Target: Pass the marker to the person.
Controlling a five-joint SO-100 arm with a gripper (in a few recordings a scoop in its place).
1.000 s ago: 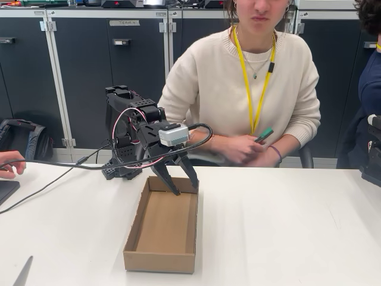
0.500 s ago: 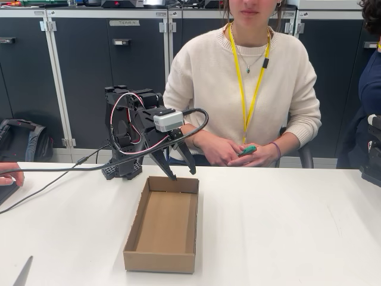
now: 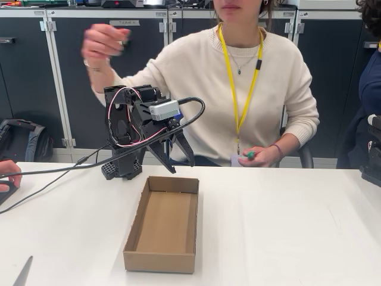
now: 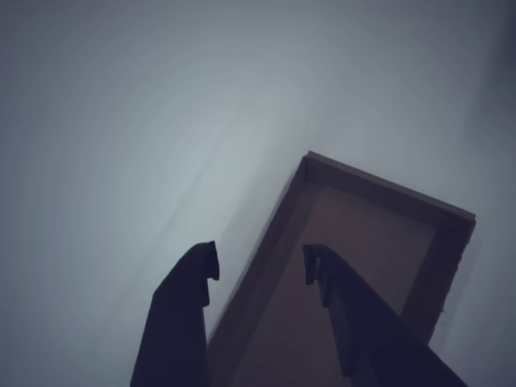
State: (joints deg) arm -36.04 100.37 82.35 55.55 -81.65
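Because the marker already sits with the person [image 3: 238,83], the handover looks finished as far as these views allow a judgement. She fills the twelve o'clock part of the fixed view behind the white table [image 3: 286,226], one hand [image 3: 104,42] lifted high toward eleven o'clock, blurred, its contents unreadable. Her other hand [image 3: 259,156] rests at the table's far edge toward three o'clock, closed round the marker [image 3: 250,155], of which a green end shows (the rest is hidden in her fingers). Next largest, the cardboard box [image 3: 164,221] lies empty below the centre. Over its far rim hangs the gripper [image 3: 178,164], jaws spread apart and holding nothing; the wrist view confirms it, both dark fingers [image 4: 189,282] straddling one long wall of the box [image 4: 363,242].
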